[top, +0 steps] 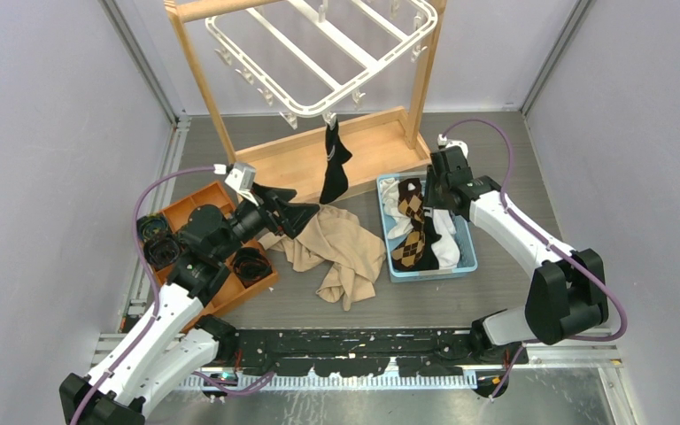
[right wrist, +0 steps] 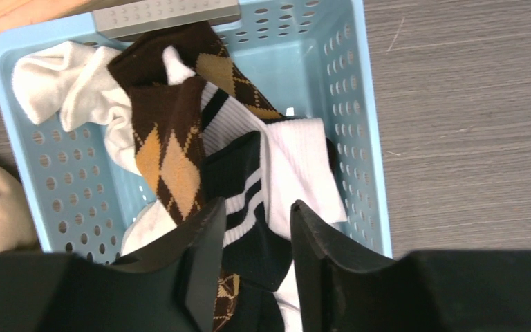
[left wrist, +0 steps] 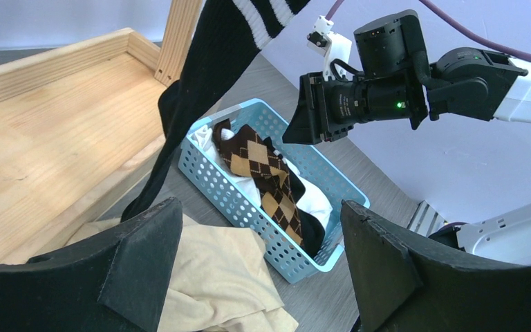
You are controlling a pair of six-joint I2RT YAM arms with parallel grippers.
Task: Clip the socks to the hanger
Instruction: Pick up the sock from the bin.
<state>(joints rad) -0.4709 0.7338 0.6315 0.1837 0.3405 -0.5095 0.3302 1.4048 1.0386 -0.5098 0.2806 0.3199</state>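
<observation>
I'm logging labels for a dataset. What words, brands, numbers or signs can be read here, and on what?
No readable text in any view.
The brown argyle sock, the hanging black sock with white stripes, the light blue perforated plastic basket and the white plastic hanger frame carry patterns or holes only, no lettering.

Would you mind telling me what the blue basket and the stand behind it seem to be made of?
Blue basket: probably moulded plastic, smooth and slightly glossy, with regular rows of round holes. Stand: pale wood, matte, possibly unvarnished, with visible grain lines.

White arms (top: pixel 518 228), black fingers (left wrist: pixel 138 259), purple cables (top: pixel 476 120)
</observation>
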